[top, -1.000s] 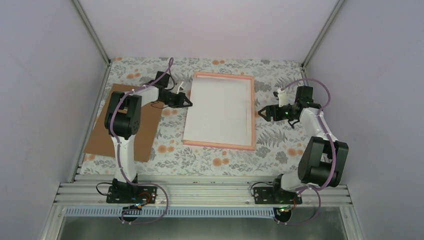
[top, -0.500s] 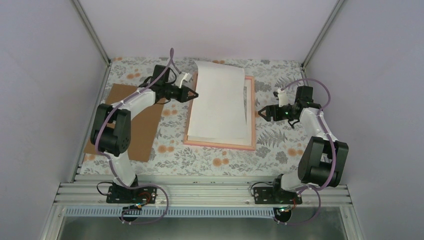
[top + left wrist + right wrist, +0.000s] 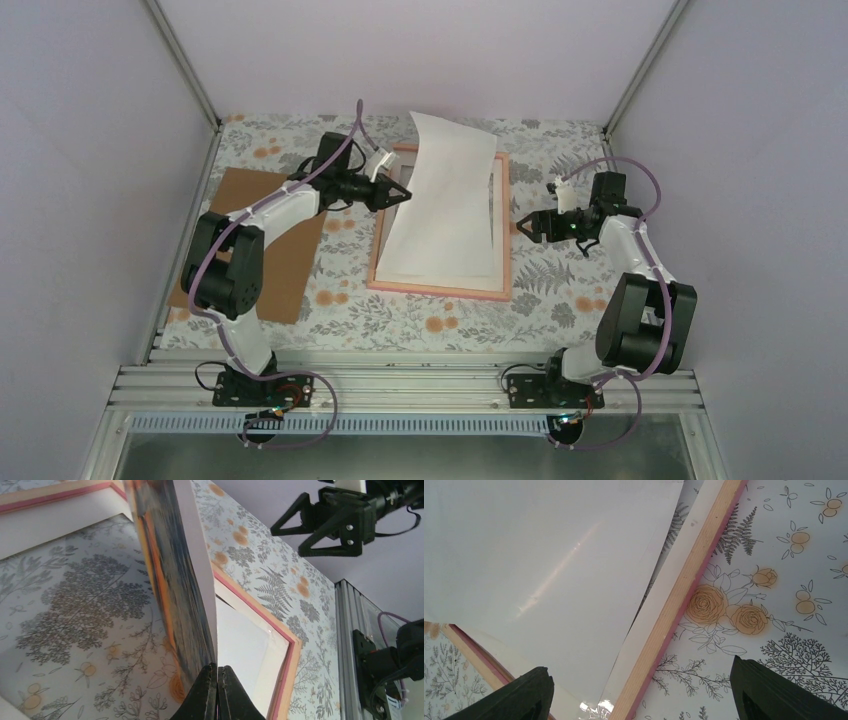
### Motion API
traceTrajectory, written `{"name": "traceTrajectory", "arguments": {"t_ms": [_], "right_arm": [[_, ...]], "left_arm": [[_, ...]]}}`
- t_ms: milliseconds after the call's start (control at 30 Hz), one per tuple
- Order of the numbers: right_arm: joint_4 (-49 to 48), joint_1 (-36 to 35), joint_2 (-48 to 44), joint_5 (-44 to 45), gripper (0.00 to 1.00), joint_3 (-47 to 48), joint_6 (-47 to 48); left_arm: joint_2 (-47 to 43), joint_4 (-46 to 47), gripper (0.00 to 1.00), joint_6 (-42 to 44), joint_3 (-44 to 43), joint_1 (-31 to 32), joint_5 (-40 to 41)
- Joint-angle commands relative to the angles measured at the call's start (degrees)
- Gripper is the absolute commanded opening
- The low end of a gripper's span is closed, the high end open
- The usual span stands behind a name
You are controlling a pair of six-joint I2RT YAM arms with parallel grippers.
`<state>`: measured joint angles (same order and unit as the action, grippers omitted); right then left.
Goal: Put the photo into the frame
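Note:
The photo [image 3: 445,200] stands curled over the frame [image 3: 440,291], its white back facing up. Its left edge is raised and its right edge stays low inside the frame. My left gripper [image 3: 405,193] is shut on that raised edge. In the left wrist view the closed jaws [image 3: 217,668] pinch the photo [image 3: 170,570], whose orange and blue printed side faces left. The thin pink frame [image 3: 286,677] lies flat on the floral cloth. My right gripper [image 3: 520,225] hangs open just right of the frame's right rail [image 3: 674,605], holding nothing.
A brown cardboard board [image 3: 295,275] lies flat on the left, partly under my left arm. A white mat [image 3: 245,650] sits inside the frame. Floral cloth [image 3: 440,325] covers the table; grey walls stand on three sides.
My left gripper rose and moved right with the photo's left edge. The photo went from lying flat in the frame to curling up over it. The right arm stayed still.

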<state>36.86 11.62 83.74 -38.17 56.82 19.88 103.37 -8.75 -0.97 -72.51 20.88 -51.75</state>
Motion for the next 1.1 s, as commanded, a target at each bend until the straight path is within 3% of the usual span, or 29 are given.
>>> {"name": "traceTrajectory", "arguments": {"t_ms": [0,167,400,533,667,1067], "right_arm": [[-0.75,-0.39,-0.64,0.77,0.87,-0.23,0.33],[-0.95,-0.38,-0.51,1.06,0.87,-0.72,0.25],[-0.78,-0.25,-1.23,3.43,0.87,-1.22,0.32],[-0.96,-0.09,-1.51,4.04,0.87,-1.28,-0.24],[-0.91,0.17,-2.09,5.04,0.87,-1.59,-0.41],[0.23,0.59,-3.33,5.38,0.87,-1.45,1.3]], "left_arm": [[-3.78,-3.67,0.02,7.69,-1.07,1.87,-3.56],[-7.06,-7.91,0.02,11.16,-1.06,3.54,-5.26],[-9.4,-7.68,0.02,8.29,-2.76,5.15,-8.91],[-7.24,-1.59,0.02,-1.86,-1.76,4.8,-10.82],[-5.08,10.6,0.02,-12.79,1.92,4.08,-11.86],[1.82,6.62,0.02,-9.3,3.45,1.06,-2.52]]}}
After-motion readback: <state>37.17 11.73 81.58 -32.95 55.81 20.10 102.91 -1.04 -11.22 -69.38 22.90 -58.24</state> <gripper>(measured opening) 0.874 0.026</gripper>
